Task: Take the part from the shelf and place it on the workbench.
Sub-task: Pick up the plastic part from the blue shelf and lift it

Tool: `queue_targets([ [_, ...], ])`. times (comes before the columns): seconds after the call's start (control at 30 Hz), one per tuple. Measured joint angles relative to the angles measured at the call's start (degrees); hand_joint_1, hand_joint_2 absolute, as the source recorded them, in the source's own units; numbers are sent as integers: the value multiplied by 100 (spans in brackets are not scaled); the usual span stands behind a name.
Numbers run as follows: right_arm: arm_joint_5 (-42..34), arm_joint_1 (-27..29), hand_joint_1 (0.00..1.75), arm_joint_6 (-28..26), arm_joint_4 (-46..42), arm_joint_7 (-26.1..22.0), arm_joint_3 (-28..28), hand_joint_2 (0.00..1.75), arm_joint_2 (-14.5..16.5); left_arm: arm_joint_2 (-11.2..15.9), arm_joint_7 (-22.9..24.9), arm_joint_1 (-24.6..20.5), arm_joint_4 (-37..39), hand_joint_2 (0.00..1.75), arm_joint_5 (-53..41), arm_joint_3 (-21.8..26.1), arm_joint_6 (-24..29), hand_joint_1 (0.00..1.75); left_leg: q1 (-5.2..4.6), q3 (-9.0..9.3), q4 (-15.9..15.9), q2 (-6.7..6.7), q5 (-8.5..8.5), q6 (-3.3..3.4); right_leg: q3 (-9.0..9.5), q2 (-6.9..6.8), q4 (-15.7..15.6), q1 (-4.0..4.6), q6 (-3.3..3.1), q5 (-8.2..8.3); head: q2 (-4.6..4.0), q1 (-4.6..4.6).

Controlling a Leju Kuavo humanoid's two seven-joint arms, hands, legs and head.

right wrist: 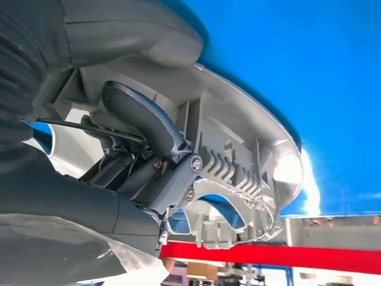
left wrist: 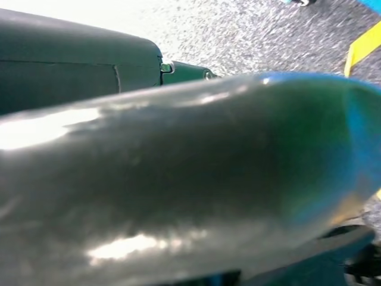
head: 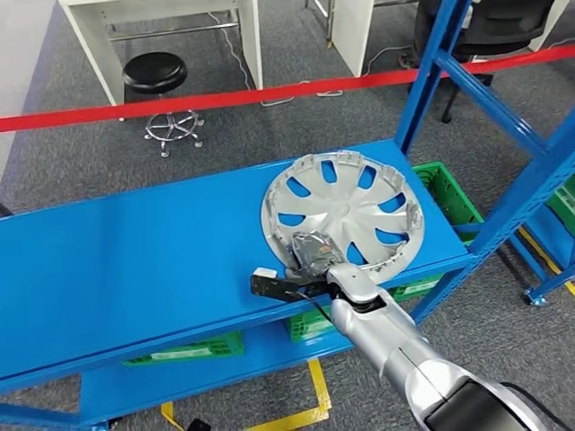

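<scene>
The part is a silver wheel cover (head: pixel 352 202) lying hollow side up on the right half of the blue shelf board (head: pixel 136 260). My right hand (head: pixel 314 256) reaches over the shelf's front edge and grips the cover's near rim. In the right wrist view the thick grey thumb (right wrist: pixel 134 30) lies against one face of the wheel cover (right wrist: pixel 238 161), and the dark fingers (right wrist: pixel 143 119) curl against the ribbed rim on its other face, so the rim is pinched between them.
Blue shelf uprights (head: pixel 434 67) and a slanted brace rise at the right. Green crates (head: pixel 451 193) sit on the lower level. A red barrier tape (head: pixel 203 99) runs behind the shelf, with a black stool (head: pixel 155 76) and white desks beyond. Yellow floor tape (head: pixel 312 409) lies below.
</scene>
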Motion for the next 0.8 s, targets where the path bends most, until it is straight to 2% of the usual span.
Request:
queue_targets([
  [0.07,25,68,175,-112,-82,-34,13,175,-20,-5,-5,1,0,0,19,0,6,0,14,-6,-23,2,24,75,-56,-5,49,-11,62,-61,0,5],
  [0.1,72,117,175,-212,-142,-48,24,175,-40,-8,-9,-2,0,0,24,0,8,0,23,-10,-38,2,39,113,-149,-9,226,-16,90,-180,0,19],
  [0.2,308,297,175,-629,-381,-67,76,175,-115,-15,-15,-2,0,0,25,-4,6,0,16,-34,-38,-3,44,168,-659,-13,1275,-26,129,-663,0,45],
  [0.23,402,357,175,-762,-466,-62,97,175,-144,-14,-15,2,0,0,24,-5,1,0,12,-36,-36,-5,40,172,-785,-13,1514,-27,131,-705,0,45],
  [0.27,503,410,175,-884,-555,-49,119,175,-179,-13,-15,3,0,0,23,-7,-4,0,9,-36,-32,-8,33,174,-829,-13,1571,-27,130,-646,0,48],
  [0.3,591,451,175,-965,-641,-31,137,175,-211,-13,-15,2,0,0,21,-9,-10,0,8,-33,-24,-12,23,173,-764,-14,1396,-28,123,-482,0,47],
  [0.33,658,478,175,-1019,-722,-11,151,175,-244,-14,-16,-1,0,0,19,-11,-14,0,8,-28,-12,-16,7,164,-616,-16,1048,-29,110,-259,0,49],
  [0.4,738,500,175,-1078,-864,20,175,175,-294,-16,-17,-6,0,0,16,-14,-19,0,-9,-42,24,-21,-28,124,-286,-16,362,-21,73,-1,1,46],
  [0.43,756,510,175,-1095,-918,28,184,175,-312,-16,-17,-7,0,0,16,-15,-20,0,-18,-59,41,-21,-35,97,-194,-14,176,-15,51,25,1,41],
  [0.57,776,587,175,-1114,-1074,36,199,175,-371,-15,-17,-10,0,0,16,-16,-27,0,-18,-106,109,-17,-93,-4,-140,-10,89,-20,-44,-20,0,34],
  [0.63,774,605,175,-1114,-1120,38,201,175,-381,-10,-17,-16,0,0,16,-16,-27,0,-10,-282,520,-15,-334,-56,-117,-17,71,-41,-102,-23,0,18],
  [0.7,776,627,175,-1114,-1140,37,202,175,-390,-8,-17,-13,0,0,16,-16,-27,0,-3,-639,1265,-15,-645,-83,-112,-18,72,-33,-136,-36,0,8],
  [0.73,786,642,175,-1114,-1143,36,205,175,-397,-7,-17,-11,0,0,16,-16,-27,0,-2,-787,1552,-15,-718,-85,-107,-17,72,-28,-144,-42,0,9],
  [0.77,811,654,175,-1114,-1147,34,209,175,-404,-6,-17,-8,0,0,15,-16,-27,0,-2,-853,1649,-15,-676,-77,-98,-14,73,-21,-149,-47,0,8],
  [0.8,854,660,175,-1114,-1155,32,213,175,-412,-4,-17,-8,0,0,13,-16,-32,0,-3,-821,1532,-15,-529,-61,-84,-9,73,-16,-150,-54,0,8],
])
